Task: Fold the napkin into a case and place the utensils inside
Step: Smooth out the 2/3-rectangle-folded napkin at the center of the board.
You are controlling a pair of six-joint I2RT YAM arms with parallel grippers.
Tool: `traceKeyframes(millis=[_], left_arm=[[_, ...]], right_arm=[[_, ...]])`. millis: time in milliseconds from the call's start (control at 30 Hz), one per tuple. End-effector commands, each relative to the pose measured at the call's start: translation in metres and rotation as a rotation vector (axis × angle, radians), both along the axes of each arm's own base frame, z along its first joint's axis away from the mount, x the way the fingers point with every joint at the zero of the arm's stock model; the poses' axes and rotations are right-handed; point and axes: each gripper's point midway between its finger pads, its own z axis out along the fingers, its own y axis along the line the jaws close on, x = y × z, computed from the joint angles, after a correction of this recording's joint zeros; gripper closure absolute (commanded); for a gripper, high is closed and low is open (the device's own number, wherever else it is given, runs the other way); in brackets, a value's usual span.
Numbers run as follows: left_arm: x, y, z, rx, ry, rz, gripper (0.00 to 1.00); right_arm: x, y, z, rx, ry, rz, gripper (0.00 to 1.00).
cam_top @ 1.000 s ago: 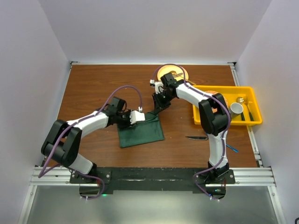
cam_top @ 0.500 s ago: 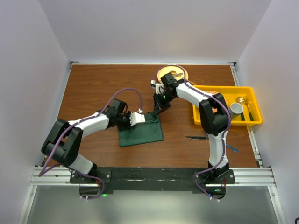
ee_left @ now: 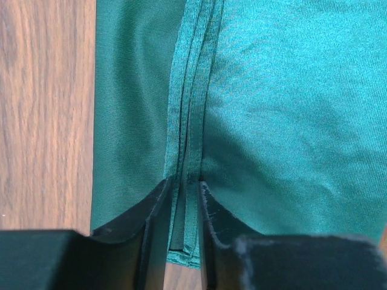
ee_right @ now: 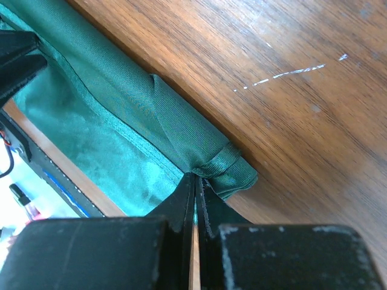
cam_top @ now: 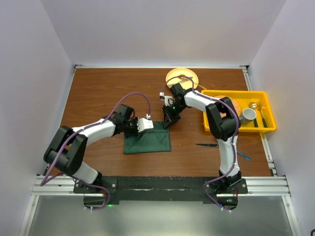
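The left tool (ee_left: 183, 190) has its jaws drawn close together, pinching the layered hem along the far edge of the napkin (cam_top: 147, 142). The napkin lies folded into a dark green rectangle on the tabletop (cam_top: 98, 93), in front of and between the two arms. At its far right corner, the right tool (ee_right: 195, 184) is clamped fully closed on a bunched bit of cloth. The knife (cam_top: 206, 145) lies on bare wood to the right of the napkin, well apart from it. The blue fork (cam_top: 244, 157) lies farther right, near the edge.
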Motion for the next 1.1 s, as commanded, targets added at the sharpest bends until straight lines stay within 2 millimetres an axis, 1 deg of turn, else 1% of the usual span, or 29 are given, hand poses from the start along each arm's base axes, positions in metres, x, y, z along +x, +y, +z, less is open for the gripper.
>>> traceKeyframes(millis=[0, 33, 100, 133, 167, 200, 233, 367, 500, 600, 733, 767, 833, 867, 933, 1000, 1033, 1067], left_arm=[[-0.003, -0.002, 0.008, -0.005, 0.011, 0.008, 0.79], [-0.001, -0.002, 0.013, -0.010, -0.005, 0.007, 0.83], [0.003, -0.004, 0.020, -0.017, -0.022, 0.004, 0.86], [0.004, -0.005, 0.025, -0.024, -0.031, 0.004, 0.91], [0.006, -0.006, 0.029, -0.029, -0.037, 0.004, 0.94], [0.007, -0.007, 0.032, -0.035, -0.041, 0.006, 0.97], [0.009, -0.008, 0.037, -0.041, -0.049, 0.011, 1.00], [0.012, -0.009, 0.049, -0.049, -0.051, 0.027, 1.00], [0.005, -0.011, 0.058, -0.074, -0.046, 0.015, 1.00], [-0.006, -0.011, 0.051, -0.075, -0.001, 0.012, 1.00], [-0.021, -0.010, 0.033, -0.058, 0.046, 0.010, 1.00], [-0.028, -0.010, 0.025, -0.047, 0.064, 0.004, 1.00], [-0.034, -0.006, 0.012, -0.020, 0.086, 0.015, 1.00], [-0.033, -0.008, 0.010, -0.024, 0.082, 0.022, 1.00], [-0.035, -0.004, -0.001, 0.000, 0.103, 0.039, 1.00], [-0.036, -0.001, -0.008, 0.017, 0.125, 0.062, 1.00], [-0.037, 0.000, -0.009, 0.018, 0.130, 0.068, 0.99], [-0.037, 0.000, -0.008, 0.013, 0.134, 0.082, 0.95]], right_arm=[[0.022, -0.013, -0.013, -0.090, -0.118, 0.020, 1.00], [0.026, -0.009, -0.003, -0.074, -0.142, 0.025, 1.00], [0.028, -0.007, 0.007, -0.056, -0.153, 0.034, 1.00], [0.031, -0.006, 0.014, -0.045, -0.171, 0.036, 1.00], [0.034, -0.003, 0.022, -0.031, -0.187, 0.037, 1.00], [0.033, -0.002, 0.028, -0.020, -0.186, 0.041, 1.00], [0.035, 0.001, 0.038, -0.005, -0.205, 0.044, 1.00], [0.031, 0.003, 0.055, 0.020, -0.212, 0.055, 1.00], [0.022, 0.001, 0.061, 0.031, -0.184, 0.056, 1.00], [0.014, -0.002, 0.052, 0.024, -0.154, 0.052, 1.00], [0.000, -0.007, 0.025, 0.000, -0.092, 0.048, 1.00], [-0.002, -0.008, 0.020, -0.008, -0.077, 0.038, 1.00], [-0.009, -0.012, 0.003, -0.029, -0.038, 0.030, 1.00], [-0.010, -0.012, -0.003, -0.039, -0.031, 0.027, 1.00], [-0.009, -0.015, -0.017, -0.063, -0.025, 0.021, 1.00], [-0.006, -0.019, -0.025, -0.086, -0.030, 0.016, 1.00], [-0.007, -0.020, -0.032, -0.102, -0.023, 0.019, 1.00], [-0.008, -0.022, -0.035, -0.112, -0.021, 0.019, 1.00]])
